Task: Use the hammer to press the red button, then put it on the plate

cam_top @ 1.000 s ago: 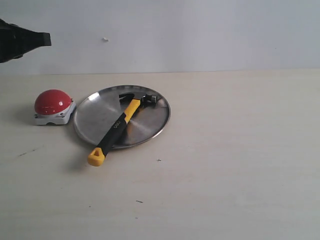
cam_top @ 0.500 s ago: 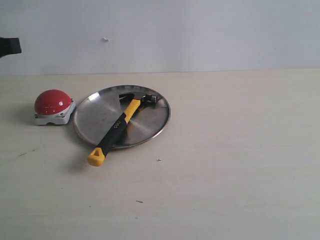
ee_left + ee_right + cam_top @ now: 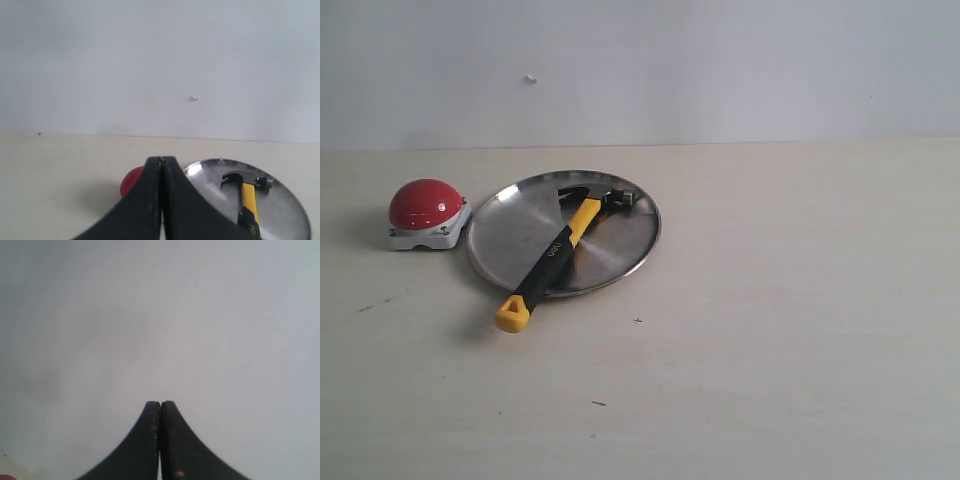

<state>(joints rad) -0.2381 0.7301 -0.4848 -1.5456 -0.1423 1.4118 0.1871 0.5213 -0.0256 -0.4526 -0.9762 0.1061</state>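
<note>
The hammer lies across the silver plate, black head on the plate's far side and yellow looped end hanging over the near rim onto the table. The red button on its grey base stands just left of the plate. No gripper shows in the exterior view. In the left wrist view my left gripper is shut and empty, held well back from the button, the plate and the hammer. My right gripper is shut and empty, facing a blank grey wall.
The light wooden table stretches to the right and front of the plate, with a few small dark specks. A plain grey wall rises behind the table's far edge.
The left arm has drawn back out of the exterior view at the upper left. Hammer, plate and button have not moved.
</note>
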